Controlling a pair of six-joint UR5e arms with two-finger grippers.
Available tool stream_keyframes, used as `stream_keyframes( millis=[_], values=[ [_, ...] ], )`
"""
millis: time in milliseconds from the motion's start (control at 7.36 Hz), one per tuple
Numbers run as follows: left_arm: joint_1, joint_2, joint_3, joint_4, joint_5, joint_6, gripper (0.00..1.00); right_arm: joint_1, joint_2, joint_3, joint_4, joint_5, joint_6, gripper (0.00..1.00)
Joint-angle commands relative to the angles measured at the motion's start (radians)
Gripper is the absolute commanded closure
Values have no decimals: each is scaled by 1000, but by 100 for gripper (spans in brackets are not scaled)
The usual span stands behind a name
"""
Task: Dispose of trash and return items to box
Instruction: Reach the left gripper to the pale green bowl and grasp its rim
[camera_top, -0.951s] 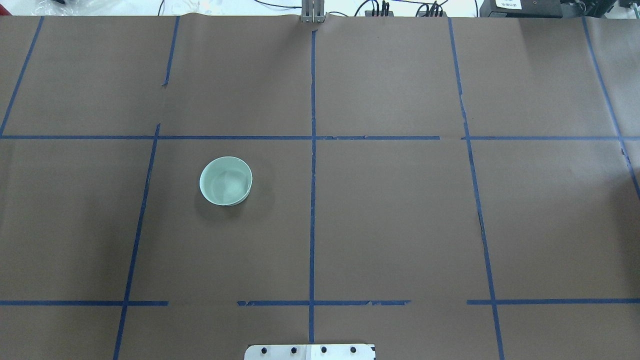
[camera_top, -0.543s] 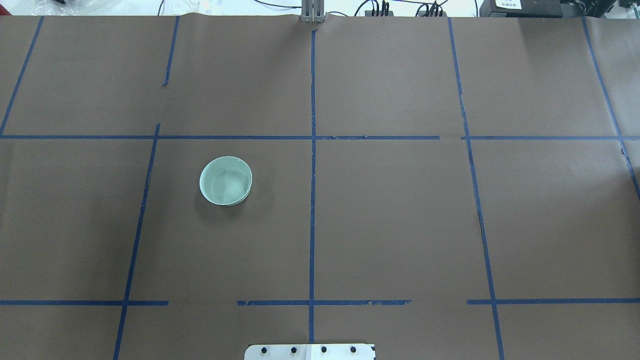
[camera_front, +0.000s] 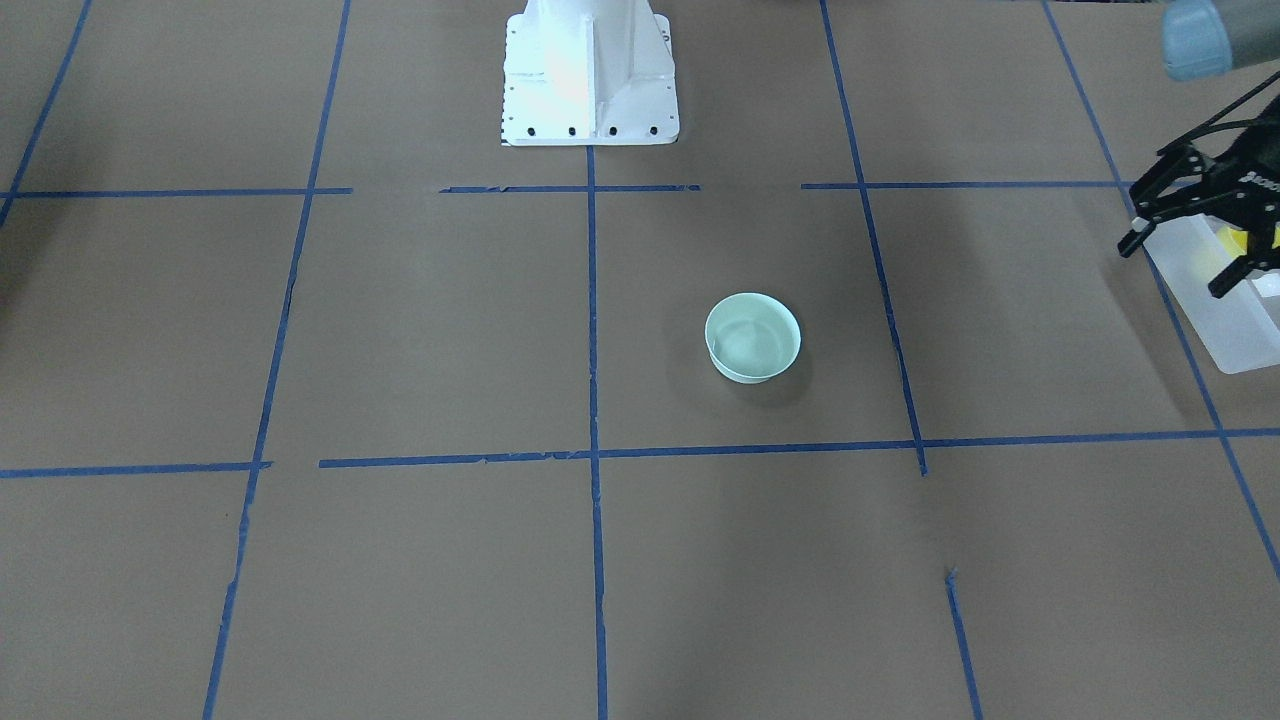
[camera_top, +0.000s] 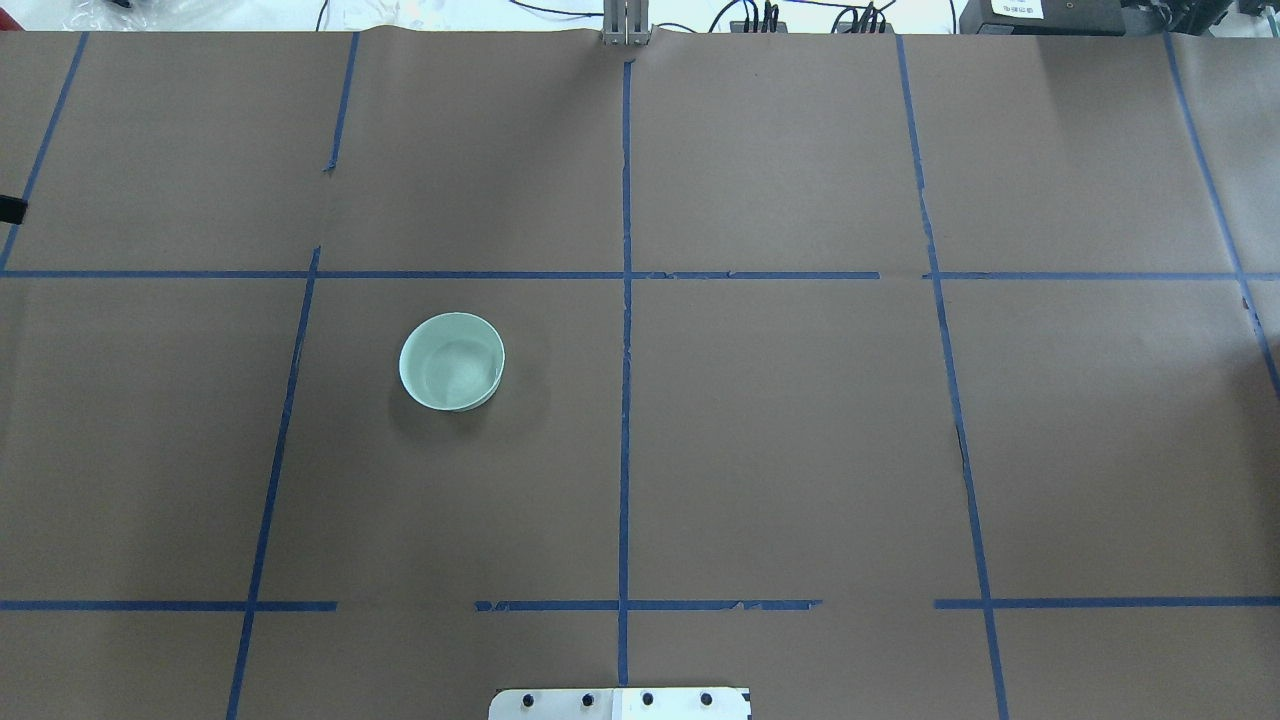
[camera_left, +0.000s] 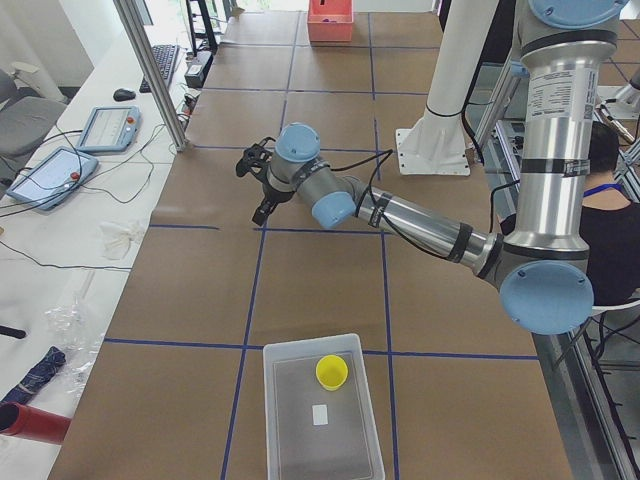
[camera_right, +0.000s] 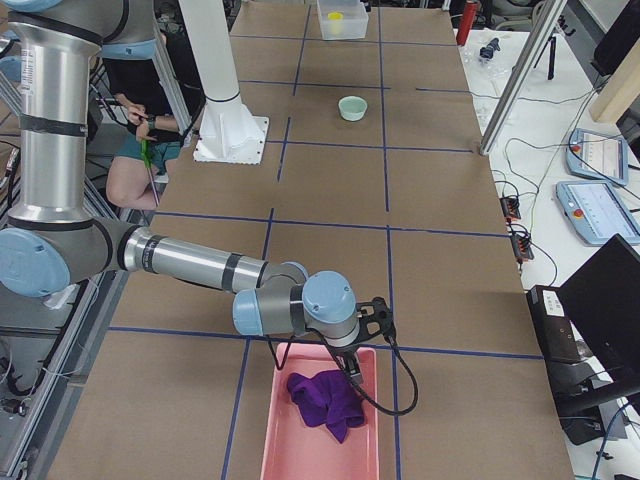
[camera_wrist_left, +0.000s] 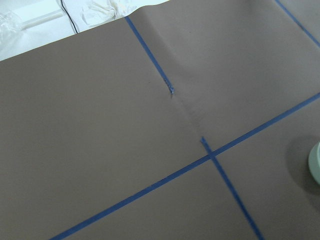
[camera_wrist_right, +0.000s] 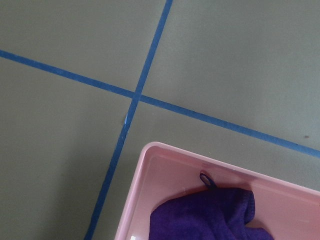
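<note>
front-facing view: my left end effector hangs at the picture's right edge, fingers spread wide and gripping nothing. the box shows partly behind it, and a bit of the yellow cup peeks past my fingers. the mint bowl stands upright on the tabletop, well apart from that end effector, toward the table's middle.

overhead view: the bowl sits left of the centre tape line.

exterior left view: my left end effector is raised off the tabletop, out beyond the box. the cup stands upright inside the box, by the wall nearest my end effector.

exterior right view: my right end effector hovers over the far end of a pink tray, with a purple rag lying in the tray just below it. i cannot tell how far it is open. the bowl and box are far from it.

left wrist view: the bowl's rim shows at the right edge.

right wrist view: the tray's corner and the rag lie below me
</note>
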Motion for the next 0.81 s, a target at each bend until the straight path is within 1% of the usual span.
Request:
stream_keyframes(
  millis=[0, 136, 272, 407, 679],
  values=[
    [245, -70, -27, 0, 192, -372, 8, -19, -2, 0, 32, 0, 27, 0],
    [324, -80, -30, 0, 257, -495, 19, -19, -3, 0, 32, 0, 24, 0],
    [437, -111, -18, 2, 393, -646, 27, -19, -3, 0, 32, 0, 24, 0],
    [503, -148, 21, 3, 470, -742, 32, -19, -3, 0, 37, 0, 23, 0],
    [567, -209, 119, 5, 549, -801, 33, -19, -17, -1, 81, 0, 29, 0]
  ],
)
